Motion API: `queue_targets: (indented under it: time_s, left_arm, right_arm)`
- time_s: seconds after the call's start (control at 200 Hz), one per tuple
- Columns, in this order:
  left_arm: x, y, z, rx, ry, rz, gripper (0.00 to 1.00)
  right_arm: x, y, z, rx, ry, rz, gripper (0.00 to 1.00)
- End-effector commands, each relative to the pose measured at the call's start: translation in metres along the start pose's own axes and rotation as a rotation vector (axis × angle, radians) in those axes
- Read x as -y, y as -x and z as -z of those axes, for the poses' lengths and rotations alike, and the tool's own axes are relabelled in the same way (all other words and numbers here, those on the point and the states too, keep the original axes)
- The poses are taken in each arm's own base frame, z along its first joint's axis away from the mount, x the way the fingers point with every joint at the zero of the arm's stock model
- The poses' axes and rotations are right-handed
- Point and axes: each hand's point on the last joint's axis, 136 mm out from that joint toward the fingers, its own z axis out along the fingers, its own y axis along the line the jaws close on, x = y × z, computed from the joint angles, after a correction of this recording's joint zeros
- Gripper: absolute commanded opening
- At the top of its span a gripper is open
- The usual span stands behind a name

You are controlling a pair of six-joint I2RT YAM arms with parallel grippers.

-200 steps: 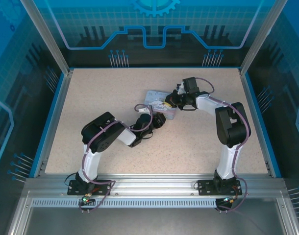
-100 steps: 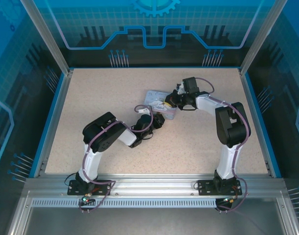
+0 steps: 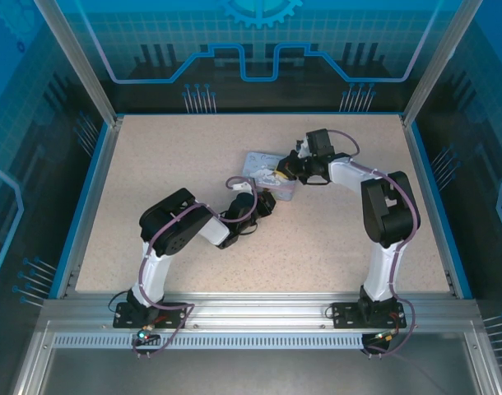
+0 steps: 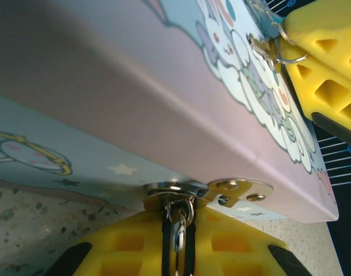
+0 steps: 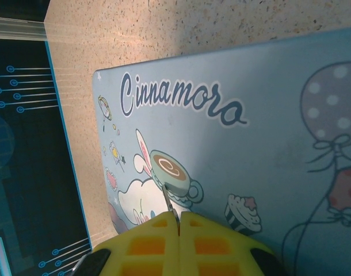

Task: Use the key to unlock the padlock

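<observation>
The left gripper (image 4: pixel 176 244) squeezes its yellow fingers narrow around the tiny dark metal padlock (image 4: pixel 179 221), which hangs from the pale blue picture tin (image 4: pixel 135 103). The right gripper (image 5: pixel 179 218) is pinched tight on the thin little metal key (image 5: pixel 167 198) above the tin's lid.

That pale blue-grey rectangular tin box (image 5: pixel 267 144) has a white cartoon bunny, navy script lettering and a dotted lilac balloon up at 2 o'clock. Waffle-cut yellow plastic fingers (image 5: pixel 141 244), beige speckled stone-look tabletop (image 3: pixel 152 164) with a bright blue rim (image 3: pixel 234 114).
</observation>
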Motion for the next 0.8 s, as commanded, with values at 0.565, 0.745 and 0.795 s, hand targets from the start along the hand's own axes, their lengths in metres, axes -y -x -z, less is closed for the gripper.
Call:
queue_targets:
  time_s: [0.565,0.745,0.795]
  left_arm:
    - [0.054,0.003,0.04,-0.456,-0.007,0.12,0.0]
    - [0.068,0.004,0.042,-0.505,-0.056,0.188,0.0]
    - [0.072,0.005,0.043,-0.519,-0.069,0.205,0.0]
  right_arm:
    - [-0.074,-0.031,0.104,0.058,0.173,0.136,0.0]
    - [-0.044,-0.076,0.129,0.084,0.162,0.15,0.0]
    - [-0.035,-0.085,0.133,0.098,0.156,0.142,0.0]
